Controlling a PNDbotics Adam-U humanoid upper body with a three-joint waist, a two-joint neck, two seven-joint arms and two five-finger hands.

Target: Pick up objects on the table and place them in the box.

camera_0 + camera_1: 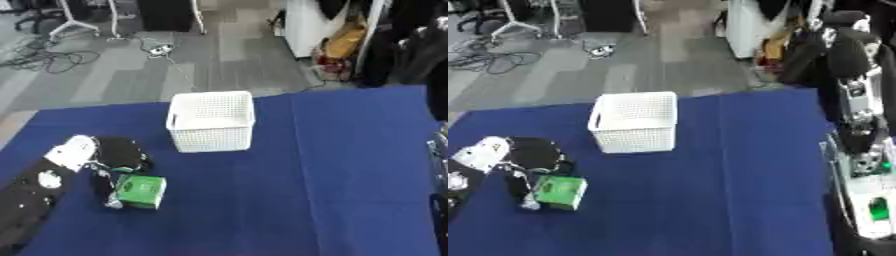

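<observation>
Blue cloth table (332, 165) over grey carpet (131, 75); left hand (118, 160) beside green box (142, 191).

The left hand (118, 167) hides part of the green box (142, 191) (fingers blurred). The right hand is at the right edge of the frame, its arm (859, 150) cut off.

table: a flat top (350, 165) with a dark blue cloth all over it
white basket: sits on the cloth (212, 121), up and to the right of the left hand, well apart from it; it is open on top and has small holes in its sides
green box: lies on the cloth (141, 191), right at the fingertips of the left hand, on their right side
left hand: black (118, 155), low over the cloth at the left side, fingers bent down beside the green box
</observation>
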